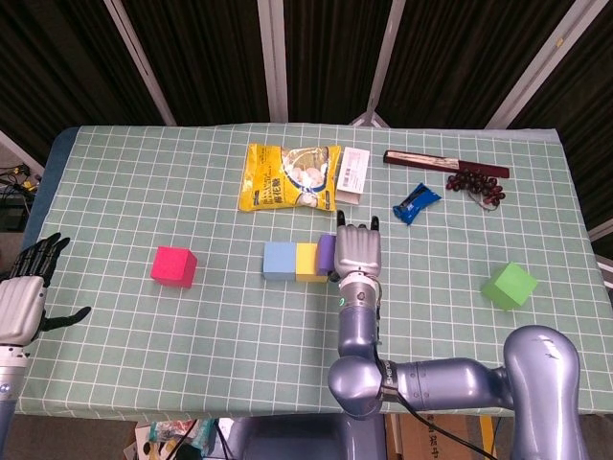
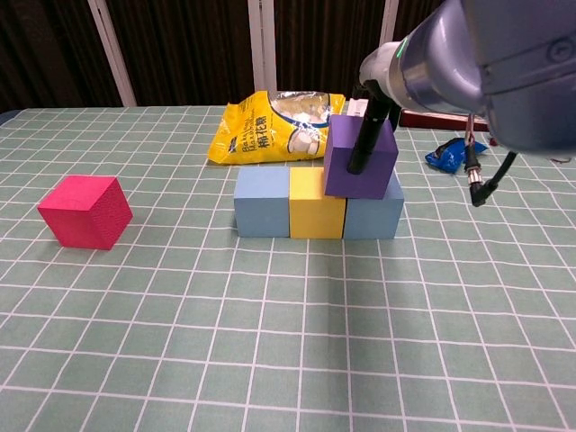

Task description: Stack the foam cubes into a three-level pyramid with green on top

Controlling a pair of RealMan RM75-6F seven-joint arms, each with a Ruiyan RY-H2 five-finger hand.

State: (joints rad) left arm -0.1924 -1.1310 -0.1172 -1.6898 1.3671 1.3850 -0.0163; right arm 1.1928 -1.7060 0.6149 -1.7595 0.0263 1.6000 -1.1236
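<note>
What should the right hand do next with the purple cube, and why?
Probably let go and lift away: the right hand has the purple cube already sitting on the bottom row, mostly over the right blue cube. The pink cube goes beside it next.

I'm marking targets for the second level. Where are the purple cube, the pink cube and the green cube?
purple cube [image 2: 371,171]: chest view, on its front face beside the finger.
pink cube [image 2: 79,213]: chest view, middle of its front face.
green cube [image 1: 510,286]: head view, centre of the cube.

Dark slatted wall [image 1: 211,57] behind; green checked tablecloth [image 1: 192,316] over table; pale uprights.
</note>
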